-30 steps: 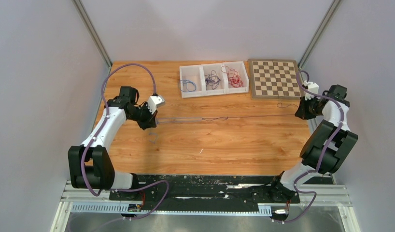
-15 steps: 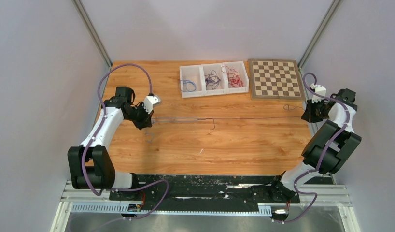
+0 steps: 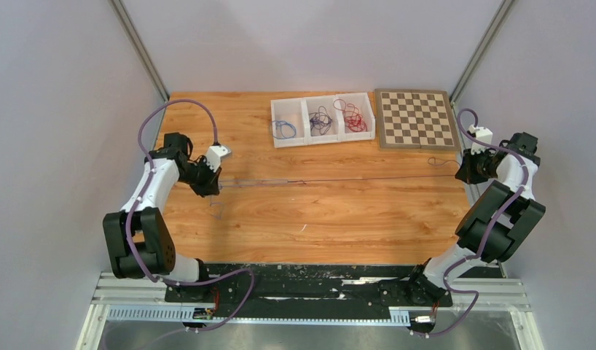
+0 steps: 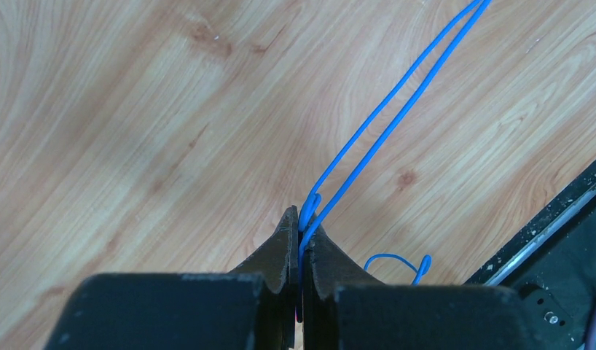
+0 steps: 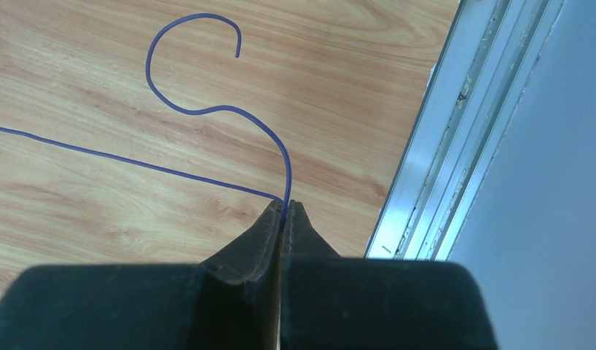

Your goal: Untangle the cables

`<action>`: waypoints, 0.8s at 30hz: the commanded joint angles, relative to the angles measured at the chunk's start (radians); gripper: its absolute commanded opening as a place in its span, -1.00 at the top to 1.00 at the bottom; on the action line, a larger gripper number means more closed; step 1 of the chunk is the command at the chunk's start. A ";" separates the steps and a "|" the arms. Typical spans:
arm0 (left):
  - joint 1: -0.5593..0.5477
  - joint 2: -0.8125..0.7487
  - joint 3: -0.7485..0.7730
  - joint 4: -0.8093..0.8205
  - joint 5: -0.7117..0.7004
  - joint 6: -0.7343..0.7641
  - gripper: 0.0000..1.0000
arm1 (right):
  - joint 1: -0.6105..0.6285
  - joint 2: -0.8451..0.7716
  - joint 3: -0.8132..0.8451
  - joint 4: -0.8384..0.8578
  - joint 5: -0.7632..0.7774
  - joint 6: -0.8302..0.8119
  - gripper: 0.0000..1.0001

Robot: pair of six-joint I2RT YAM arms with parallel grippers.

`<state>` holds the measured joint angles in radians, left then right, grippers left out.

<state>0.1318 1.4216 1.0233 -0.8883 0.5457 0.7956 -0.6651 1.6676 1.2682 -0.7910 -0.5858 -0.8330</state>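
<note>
A blue cable (image 4: 382, 109) runs doubled from my left gripper (image 4: 302, 219), which is shut on it. Its loose end (image 4: 397, 259) curls beside the fingers. My right gripper (image 5: 284, 205) is shut on a dark purple cable (image 5: 135, 162), whose free end curls above the jaws. In the top view the two cables form one taut line (image 3: 339, 179) across the table. It runs from the left gripper (image 3: 210, 184) to the right gripper (image 3: 463, 173). Where the blue and the purple cable meet is too fine to tell.
A white three-compartment tray (image 3: 324, 140) at the back holds blue (image 3: 284, 130), dark (image 3: 320, 122) and red (image 3: 357, 120) wire loops. A chessboard (image 3: 415, 118) lies to its right. A metal frame rail (image 5: 441, 146) runs close beside the right gripper.
The left gripper has pulled further left and the right gripper moved slightly right. The line between them has straightened, and the small dangling kink at its middle is gone.
</note>
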 commanded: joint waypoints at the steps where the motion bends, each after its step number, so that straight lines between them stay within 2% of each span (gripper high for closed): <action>1: 0.051 0.018 0.024 0.000 -0.073 0.033 1.00 | -0.028 0.009 0.054 0.064 0.040 -0.050 1.00; 8: 0.113 0.072 0.055 -0.008 -0.077 0.028 1.00 | -0.028 -0.001 0.063 0.043 0.006 -0.049 1.00; 10: 0.100 0.060 0.074 -0.044 0.018 0.014 1.00 | -0.019 -0.012 0.072 -0.007 -0.073 -0.043 1.00; 14: -0.040 0.018 0.085 -0.046 0.106 -0.096 1.00 | 0.062 -0.054 0.073 -0.098 -0.192 -0.005 1.00; 17: -0.170 -0.016 0.100 -0.011 0.180 -0.213 1.00 | 0.135 -0.101 0.073 -0.116 -0.226 0.025 1.00; 20: -0.201 -0.030 0.107 0.065 0.221 -0.333 1.00 | 0.164 -0.119 0.082 -0.118 -0.239 0.039 1.00; 24: -0.210 -0.037 0.146 0.094 0.222 -0.389 1.00 | 0.166 -0.116 0.102 -0.145 -0.282 0.049 1.00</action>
<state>-0.0853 1.4170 1.1053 -0.8677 0.7124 0.5365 -0.4850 1.5818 1.3228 -0.9070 -0.7757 -0.7994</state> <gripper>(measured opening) 0.009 0.004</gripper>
